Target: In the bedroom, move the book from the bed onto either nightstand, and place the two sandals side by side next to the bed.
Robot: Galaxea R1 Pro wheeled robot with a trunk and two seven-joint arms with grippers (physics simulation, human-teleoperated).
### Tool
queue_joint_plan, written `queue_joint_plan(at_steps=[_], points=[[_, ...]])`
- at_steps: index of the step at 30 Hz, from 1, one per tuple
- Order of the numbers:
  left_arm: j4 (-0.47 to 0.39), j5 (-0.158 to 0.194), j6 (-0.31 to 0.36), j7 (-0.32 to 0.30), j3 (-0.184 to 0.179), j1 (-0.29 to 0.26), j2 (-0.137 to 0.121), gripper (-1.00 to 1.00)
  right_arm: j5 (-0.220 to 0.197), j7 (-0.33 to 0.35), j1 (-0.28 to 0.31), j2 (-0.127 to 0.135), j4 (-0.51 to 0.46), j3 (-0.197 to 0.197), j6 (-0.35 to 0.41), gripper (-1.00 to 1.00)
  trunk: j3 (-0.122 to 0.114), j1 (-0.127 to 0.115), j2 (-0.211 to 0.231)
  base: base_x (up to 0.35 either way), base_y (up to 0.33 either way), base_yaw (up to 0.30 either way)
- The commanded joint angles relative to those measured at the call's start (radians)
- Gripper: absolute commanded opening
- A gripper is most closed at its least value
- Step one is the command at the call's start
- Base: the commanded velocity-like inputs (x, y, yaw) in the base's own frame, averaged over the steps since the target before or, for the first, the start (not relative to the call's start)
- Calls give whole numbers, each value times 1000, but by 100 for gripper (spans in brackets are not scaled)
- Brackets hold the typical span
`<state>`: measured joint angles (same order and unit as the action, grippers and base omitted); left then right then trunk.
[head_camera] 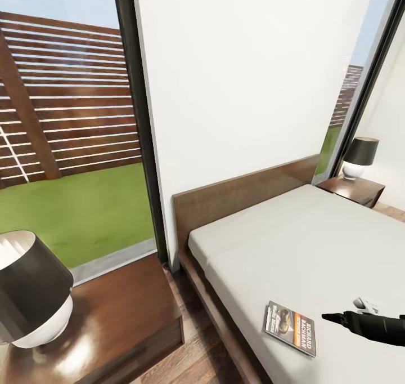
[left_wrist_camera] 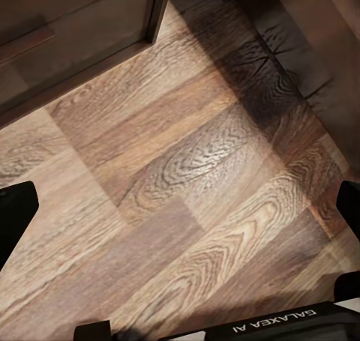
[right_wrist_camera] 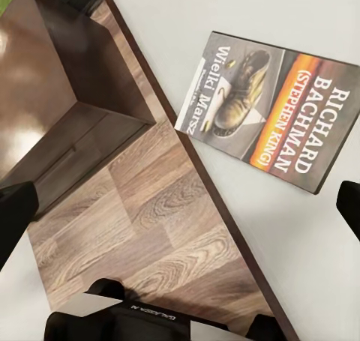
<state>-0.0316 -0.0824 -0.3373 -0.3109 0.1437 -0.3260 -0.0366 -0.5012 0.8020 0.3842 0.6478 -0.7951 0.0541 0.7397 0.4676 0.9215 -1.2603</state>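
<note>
Book: the thin dark paperback with orange band (head_camera: 290, 327) lies flat on the grey mattress of the wood-framed bed (head_camera: 315, 243), near its edge.
Right gripper (head_camera: 329, 317): beside it, fingers spread, empty.
Approach: descend squarely, pinch the near edge.
Destination: glossy dark-brown nightstand (head_camera: 129, 305).
Unclear: left gripper, probably released; sandals unseen.

Near lamp (head_camera: 31, 294) and right arm (head_camera: 374, 325) cut by frame edges.
</note>
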Motion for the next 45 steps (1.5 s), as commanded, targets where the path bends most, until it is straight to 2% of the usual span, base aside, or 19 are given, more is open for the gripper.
queue_joint_plan(at_steps=[1, 4, 28, 38, 45], points=[[1, -8, -3, -3, 8, -1, 0, 100, -7, -1, 1, 1, 0, 2, 6, 100, 1, 0, -1, 0, 0, 0], [1, -8, -3, -3, 9, -1, 0, 100, -7, -1, 1, 1, 0, 2, 6, 100, 1, 0, -1, 0, 0, 0], [1, -8, -3, -3, 10, -1, 0, 100, -5, -2, 1, 1, 0, 2, 6, 100, 76, 92, -169, 0, 0, 0], [1, -8, -3, -4, 10, -1, 0, 100, -6, -3, 1, 1, 0, 0, 6, 100, 76, 92, -169, 0, 0, 0], [1, -8, -3, -4, 10, -1, 0, 100, -6, -3, 1, 1, -1, -2, 4, 100, 98, 119, -218, 0, 0, 0]])
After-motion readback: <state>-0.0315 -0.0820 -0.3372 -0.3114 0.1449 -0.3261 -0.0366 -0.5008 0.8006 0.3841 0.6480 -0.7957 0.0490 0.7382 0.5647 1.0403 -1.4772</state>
